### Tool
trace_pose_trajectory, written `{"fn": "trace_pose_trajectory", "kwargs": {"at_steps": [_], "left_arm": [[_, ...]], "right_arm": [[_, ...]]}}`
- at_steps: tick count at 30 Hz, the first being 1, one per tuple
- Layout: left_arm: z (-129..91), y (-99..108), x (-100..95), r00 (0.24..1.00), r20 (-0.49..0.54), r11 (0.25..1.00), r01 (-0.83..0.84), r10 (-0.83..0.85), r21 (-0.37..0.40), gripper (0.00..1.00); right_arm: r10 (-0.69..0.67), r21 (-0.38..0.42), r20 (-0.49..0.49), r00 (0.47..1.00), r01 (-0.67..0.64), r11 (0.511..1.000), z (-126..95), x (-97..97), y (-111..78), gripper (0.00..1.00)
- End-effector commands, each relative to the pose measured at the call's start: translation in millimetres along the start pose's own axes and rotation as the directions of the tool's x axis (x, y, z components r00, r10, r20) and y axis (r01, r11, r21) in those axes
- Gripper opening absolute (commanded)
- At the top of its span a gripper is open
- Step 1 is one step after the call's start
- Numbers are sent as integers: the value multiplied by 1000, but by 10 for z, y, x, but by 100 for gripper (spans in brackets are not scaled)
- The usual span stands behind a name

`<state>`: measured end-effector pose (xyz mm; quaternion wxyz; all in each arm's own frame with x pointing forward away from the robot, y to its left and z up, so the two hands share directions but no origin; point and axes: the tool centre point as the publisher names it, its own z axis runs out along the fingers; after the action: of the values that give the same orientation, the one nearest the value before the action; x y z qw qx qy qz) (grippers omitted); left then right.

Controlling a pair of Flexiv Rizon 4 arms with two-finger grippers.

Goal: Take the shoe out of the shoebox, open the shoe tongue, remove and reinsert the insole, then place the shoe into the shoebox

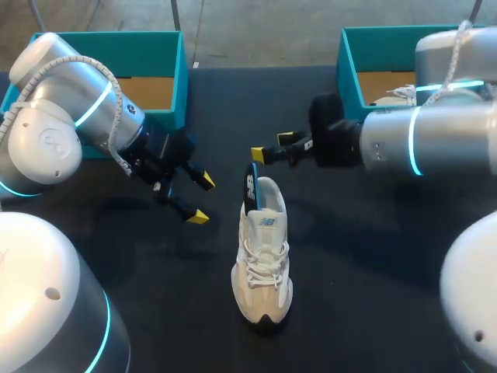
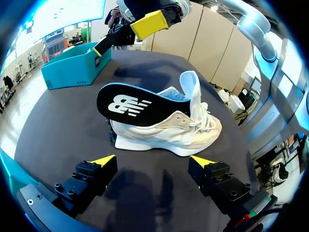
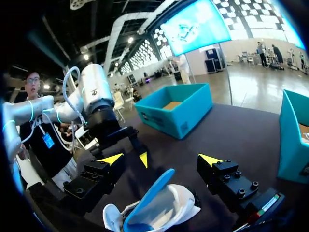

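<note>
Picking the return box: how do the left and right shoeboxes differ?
The left shoebox shows only bare brown floor where visible; the right shoebox holds something white with laces. The left shoebox sits far left, behind the left arm; the right shoebox far right, behind the right arm. Both are teal and lidless.

My left gripper (image 1: 201, 199) hangs with its fingers spread, apart from the shoe (image 1: 264, 264). Only dark table (image 1: 155, 272) lies between them, so there is room to come at the shoe's side. The insole (image 1: 251, 189) stands tilted out of the heel, just ahead of my right gripper (image 1: 273, 146), which is also spread wide. It blocks a straight drop into the shoe's mouth there. The left box (image 1: 180, 78) and the right box (image 1: 347, 70) wall off the far corners, with a lane of table between them. To the shoe's right there is room to pass.
</note>
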<state>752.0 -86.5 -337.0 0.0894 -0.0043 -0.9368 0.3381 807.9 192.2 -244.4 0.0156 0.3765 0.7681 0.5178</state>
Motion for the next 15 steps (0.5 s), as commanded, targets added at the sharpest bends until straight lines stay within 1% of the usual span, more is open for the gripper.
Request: {"fn": "trace_pose_trajectory", "kwargs": {"at_steps": [1, 5, 7, 9, 10, 11, 12, 14, 15], "left_arm": [[2, -1, 1, 1000, 1, 1000, 0, 0, -2, 100], [2, -1, 1, 1000, 1, 1000, 0, 0, -2, 100], [2, -1, 1, 1000, 1, 1000, 0, 0, -2, 100], [2, -1, 1, 1000, 1, 1000, 0, 0, -2, 100], [2, -1, 1, 1000, 1, 1000, 0, 0, -2, 100], [2, -1, 1, 1000, 1, 1000, 0, 0, -2, 100], [2, -1, 1, 1000, 1, 1000, 0, 0, -2, 100], [2, -1, 1, 1000, 1, 1000, 0, 0, -2, 100], [2, -1, 1, 1000, 1, 1000, 0, 0, -2, 100]], "right_arm": [[16, 998, 14, 1000, -15, 69, -68, -1, -22, 100], [77, 996, -15, 997, 7, 94, -52, -21, -98, 100], [100, 995, -29, 995, 19, 96, -23, -15, -148, 100], [125, 993, -45, 991, 30, 118, -3, -4, -190, 100], [140, 989, -59, 988, 39, 144, 5, -8, -211, 100], [154, 987, -66, 986, 42, 156, 10, -16, -225, 100], [158, 986, -67, 985, 42, 159, 15, -23, -232, 100], [166, 989, -44, 985, 19, 147, 21, -40, -235, 95], [170, 988, -40, 985, 14, 152, 22, -45, -238, 92]]}}
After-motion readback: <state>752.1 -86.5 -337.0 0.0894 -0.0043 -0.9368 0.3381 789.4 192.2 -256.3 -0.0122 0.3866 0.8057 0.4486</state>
